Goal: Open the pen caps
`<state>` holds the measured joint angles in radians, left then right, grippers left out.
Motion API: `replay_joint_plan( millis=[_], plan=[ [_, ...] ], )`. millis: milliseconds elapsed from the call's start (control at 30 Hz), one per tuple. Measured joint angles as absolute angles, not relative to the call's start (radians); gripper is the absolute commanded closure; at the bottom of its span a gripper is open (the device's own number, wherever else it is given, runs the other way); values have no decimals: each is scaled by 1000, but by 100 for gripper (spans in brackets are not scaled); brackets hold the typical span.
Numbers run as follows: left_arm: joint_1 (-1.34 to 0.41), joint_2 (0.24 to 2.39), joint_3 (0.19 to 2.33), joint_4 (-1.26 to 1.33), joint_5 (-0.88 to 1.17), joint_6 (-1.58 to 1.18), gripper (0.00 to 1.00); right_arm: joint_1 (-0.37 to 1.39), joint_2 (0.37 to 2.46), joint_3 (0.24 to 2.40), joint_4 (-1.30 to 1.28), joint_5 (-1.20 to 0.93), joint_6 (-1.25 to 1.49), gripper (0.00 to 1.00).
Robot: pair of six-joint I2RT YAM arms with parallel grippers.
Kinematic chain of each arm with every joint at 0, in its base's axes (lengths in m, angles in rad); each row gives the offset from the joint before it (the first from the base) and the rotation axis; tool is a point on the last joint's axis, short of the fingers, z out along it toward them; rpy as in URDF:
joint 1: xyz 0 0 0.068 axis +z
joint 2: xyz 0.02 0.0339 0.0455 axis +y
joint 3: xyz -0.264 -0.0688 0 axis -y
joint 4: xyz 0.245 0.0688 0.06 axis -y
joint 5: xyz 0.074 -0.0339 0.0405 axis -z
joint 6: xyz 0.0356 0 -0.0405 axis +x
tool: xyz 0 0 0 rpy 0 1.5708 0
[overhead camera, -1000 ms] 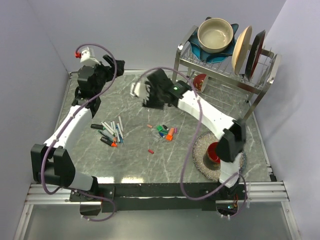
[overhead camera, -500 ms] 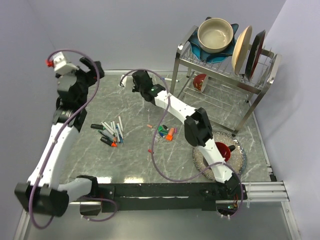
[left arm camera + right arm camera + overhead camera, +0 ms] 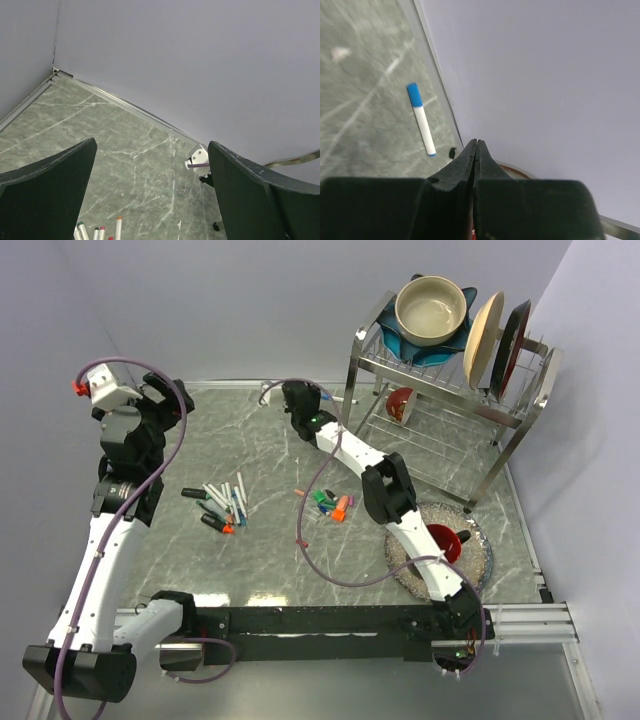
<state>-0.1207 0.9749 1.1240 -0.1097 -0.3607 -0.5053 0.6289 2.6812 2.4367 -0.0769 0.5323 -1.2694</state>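
Loose pen caps (image 3: 330, 505) in several colours lie in a small cluster at mid-table. A pile of white markers (image 3: 222, 504) lies to their left, and their coloured tips (image 3: 97, 232) show at the bottom of the left wrist view. My left gripper (image 3: 160, 400) (image 3: 151, 145) hangs high at the far left, open and empty. My right gripper (image 3: 315, 395) (image 3: 476, 142) is stretched out to the back wall and shut on nothing. Just beyond it a single marker (image 3: 424, 127) with a blue cap (image 3: 413, 94) lies along the back edge.
A steel dish rack (image 3: 450, 375) with a bowl and plates stands at the back right, a red bowl (image 3: 400, 403) beneath it. A red cup on a woven mat (image 3: 470, 560) sits at the right front. Grey walls close the back and both sides.
My right arm has stretched out to the back wall and its jaws have shut empty. My left arm has swung further left and risen, still open.
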Motion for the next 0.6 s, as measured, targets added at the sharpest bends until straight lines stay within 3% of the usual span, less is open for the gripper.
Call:
replay_joint_plan(
  millis=[600],
  plan=[
    [-114, 1071, 1134, -149, -334, -522, 1, 545, 2808, 2463, 39, 617, -1438, 94]
  ],
)
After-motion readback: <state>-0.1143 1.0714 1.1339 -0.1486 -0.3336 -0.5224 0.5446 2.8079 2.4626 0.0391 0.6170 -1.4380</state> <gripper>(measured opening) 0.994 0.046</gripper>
